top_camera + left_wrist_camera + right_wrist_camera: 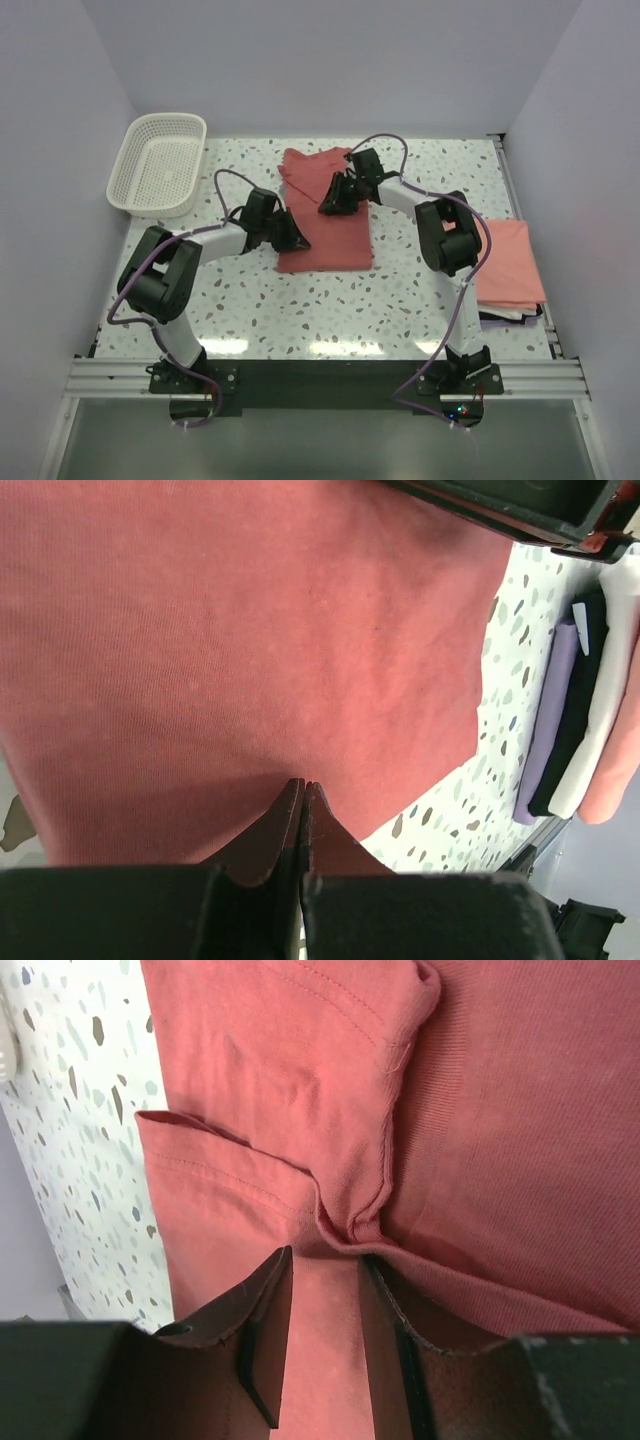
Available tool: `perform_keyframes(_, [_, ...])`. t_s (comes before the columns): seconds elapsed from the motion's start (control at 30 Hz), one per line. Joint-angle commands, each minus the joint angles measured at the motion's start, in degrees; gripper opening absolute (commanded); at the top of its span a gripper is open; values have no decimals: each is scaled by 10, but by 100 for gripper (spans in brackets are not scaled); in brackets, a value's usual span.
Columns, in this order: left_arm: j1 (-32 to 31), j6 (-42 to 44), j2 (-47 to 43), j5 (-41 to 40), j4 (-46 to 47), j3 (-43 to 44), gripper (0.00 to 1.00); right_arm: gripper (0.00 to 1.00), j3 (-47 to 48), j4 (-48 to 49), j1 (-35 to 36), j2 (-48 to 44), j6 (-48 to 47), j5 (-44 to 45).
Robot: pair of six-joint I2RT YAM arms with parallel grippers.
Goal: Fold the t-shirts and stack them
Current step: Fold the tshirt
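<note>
Dusty red t-shirt (330,245) lies mid desk (300,310). Left fingers (275,835) are clenched at its left edge. Right fingers (262,1325) are parted over the bunched sleeve (370,1160). We should pinch that seam and fold it inward flat.

A white lattice basket (155,170) sits at the speckled table's (300,310) far-left corner.

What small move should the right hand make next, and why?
Probably close the right hand on the bunched sleeve seam of the red t-shirt: its fingers stand apart just short of it, while the shut left hand rests on the shirt.
</note>
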Motion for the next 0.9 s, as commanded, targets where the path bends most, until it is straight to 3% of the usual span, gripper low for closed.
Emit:
perform_keyframes(0.0, [1, 3, -32, -1, 29, -5, 0, 37, 26, -10, -1, -29, -3, -12])
perform_keyframes(0.2, [-1, -4, -53, 15, 41, -6, 0, 38, 12, -25, -2, -104, -5, -13])
perform_keyframes(0.3, [-13, -10, -56, 28, 51, -4, 0, 38, -51, -3, -2, -164, 17, 0])
perform_keyframes(0.6, [-66, -33, -24, 36, 115, -43, 0, 37, -358, 158, 1, -313, 103, 14])
perform_keyframes(0.87, [-76, -55, 25, 43, 196, -115, 0, 37, -481, 168, -10, -302, 66, 41])
